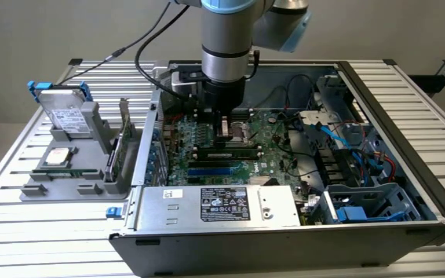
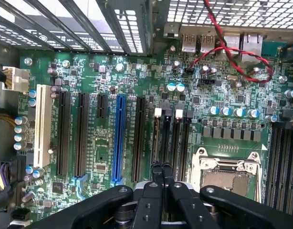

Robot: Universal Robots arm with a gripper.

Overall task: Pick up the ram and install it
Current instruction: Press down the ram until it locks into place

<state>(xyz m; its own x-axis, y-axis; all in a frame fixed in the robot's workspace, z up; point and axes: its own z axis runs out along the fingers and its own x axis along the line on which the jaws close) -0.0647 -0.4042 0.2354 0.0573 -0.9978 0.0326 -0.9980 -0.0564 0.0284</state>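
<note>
Reaching down with the arm [image 1: 226, 40] into the open case [image 1: 408, 116] on the tabletop [image 1: 6, 191]. Holding the end effector [image 1: 229, 134] low over the motherboard [image 1: 273, 139], above the CPU socket area. Keeping the fingers pressed together, tip against tip, with nothing clamped between them, as seen in the wrist view at the end effector [image 2: 161, 168].

Finding the ram [image 1: 226, 154] lying along a memory slot on the motherboard, just beside the end effector on the side toward the power supply [image 1: 222, 205], label facing up and outward; appearing seated in the slot, though hard to confirm fully. Not touching the ram with the fingers.

Looking, in the wrist view, across the motherboard [image 2: 103, 119]: long black expansion slots, one blue slot [image 2: 119, 138], one white slot [image 2: 41, 126], the metal-framed CPU socket [image 2: 227, 174] close to the fingertips, and twisted red-and-black wires [image 2: 223, 47] looping near the rear ports.

Seeing, outside the case toward the exterior view's left, a grey holder [image 1: 91, 150] standing on the tabletop, carrying a hard drive [image 1: 64, 113] propped upright.
</note>
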